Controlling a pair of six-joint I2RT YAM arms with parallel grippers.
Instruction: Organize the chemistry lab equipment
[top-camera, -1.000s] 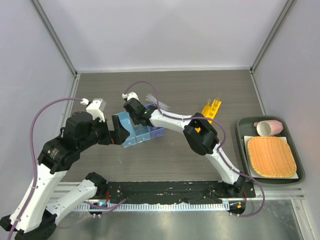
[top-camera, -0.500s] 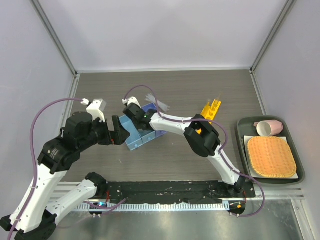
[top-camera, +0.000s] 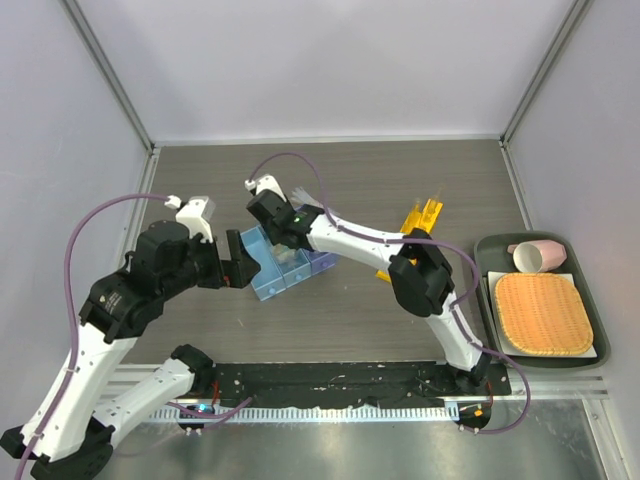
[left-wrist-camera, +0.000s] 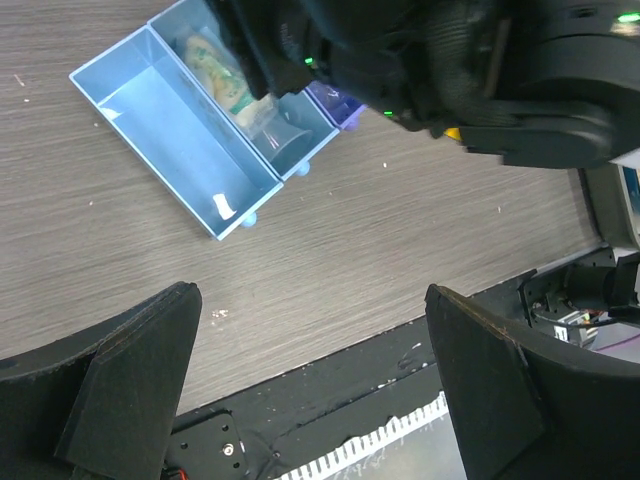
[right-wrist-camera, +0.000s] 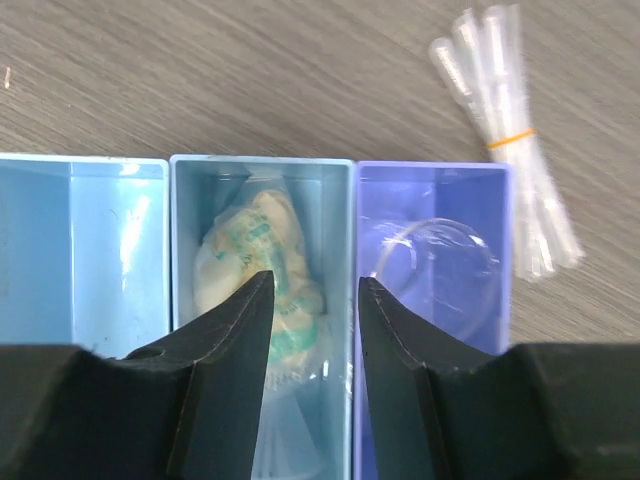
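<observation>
Three joined bins stand mid-table: an empty light-blue one (right-wrist-camera: 85, 240), a middle one (right-wrist-camera: 190, 200) with the green-beige packet (right-wrist-camera: 255, 260), and a purple one (right-wrist-camera: 480, 190) with a small clear beaker (right-wrist-camera: 440, 265). My right gripper (right-wrist-camera: 313, 290) is open and empty, above the wall between the middle and purple bins. A banded bundle of clear tubes (right-wrist-camera: 505, 130) lies on the table beyond the bins. My left gripper (left-wrist-camera: 308, 292) is wide open and empty, just left of the bins (top-camera: 265, 275). The yellow rack (top-camera: 422, 217) is partly hidden by the right arm.
A dark tray (top-camera: 603, 335) at the right edge holds a pink cup (top-camera: 538, 256) and an orange woven mat (top-camera: 543, 313). A small white patch of glare lies in the end bin. Enclosure walls stand at the back and both sides.
My right gripper has lifted a little above the bins, its elbow swinging right. The packet now shows in the middle bin. The left arm has barely moved.
</observation>
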